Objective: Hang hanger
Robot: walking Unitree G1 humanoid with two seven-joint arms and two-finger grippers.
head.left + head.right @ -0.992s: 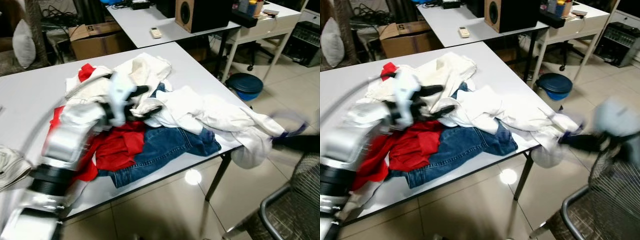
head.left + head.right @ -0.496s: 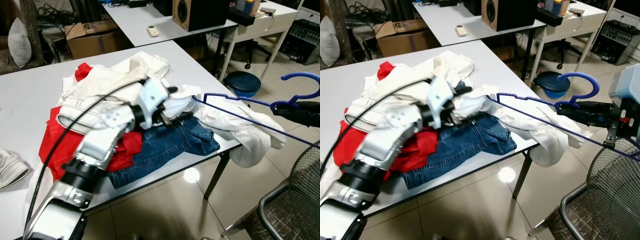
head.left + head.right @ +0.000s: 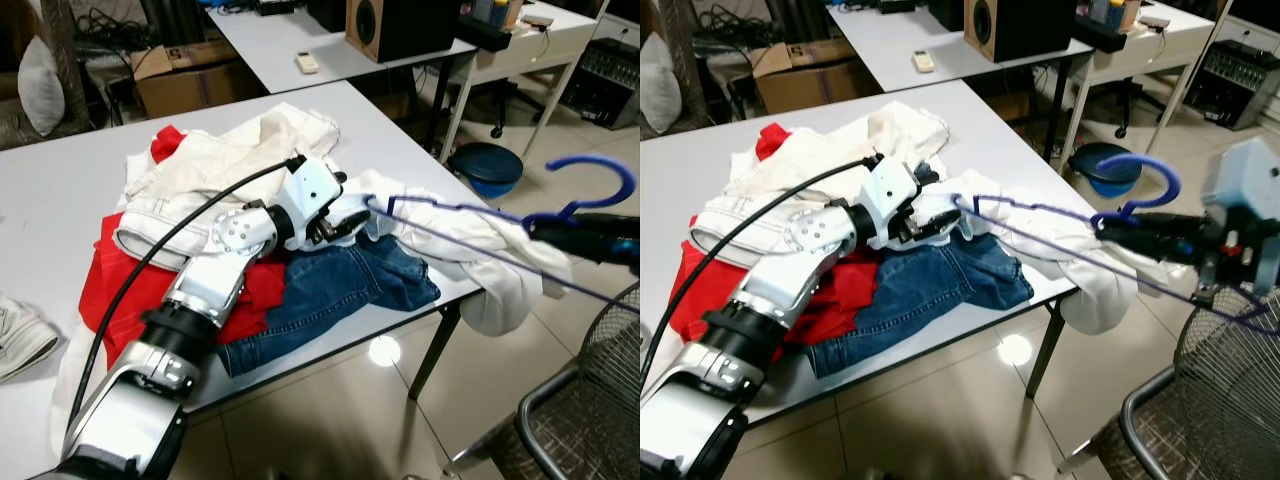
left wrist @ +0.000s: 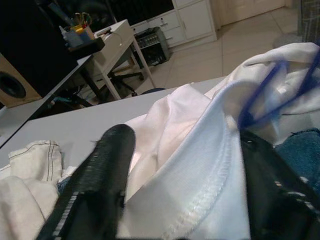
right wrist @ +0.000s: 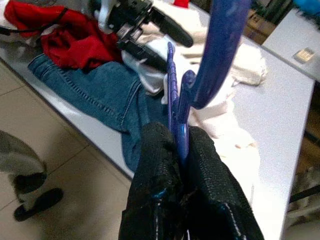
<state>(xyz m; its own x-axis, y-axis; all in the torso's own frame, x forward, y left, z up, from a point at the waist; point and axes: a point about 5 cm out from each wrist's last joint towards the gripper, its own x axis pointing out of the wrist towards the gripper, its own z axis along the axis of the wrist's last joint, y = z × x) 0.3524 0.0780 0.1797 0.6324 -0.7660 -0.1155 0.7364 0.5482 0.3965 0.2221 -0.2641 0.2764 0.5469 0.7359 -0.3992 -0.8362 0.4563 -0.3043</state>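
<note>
Fingers of the right tool (image 5: pixel 182 165) pinch the blue hanger (image 3: pixel 1040 215) at its neck; the left tool (image 3: pixel 345 215) is open around the white garment's (image 3: pixel 450 235) collar on the surface (image 3: pixel 60 190).

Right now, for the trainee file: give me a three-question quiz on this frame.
1. True or false: the right gripper is shut on the blue hanger.
2. The left gripper is open around which garment? A red top B white shirt C jeans
3. Fill in: the hanger's far tip points toward the shirt's ____.

Key: 1 true. 2 B. 3 opening, between the left gripper's open fingers.
</note>
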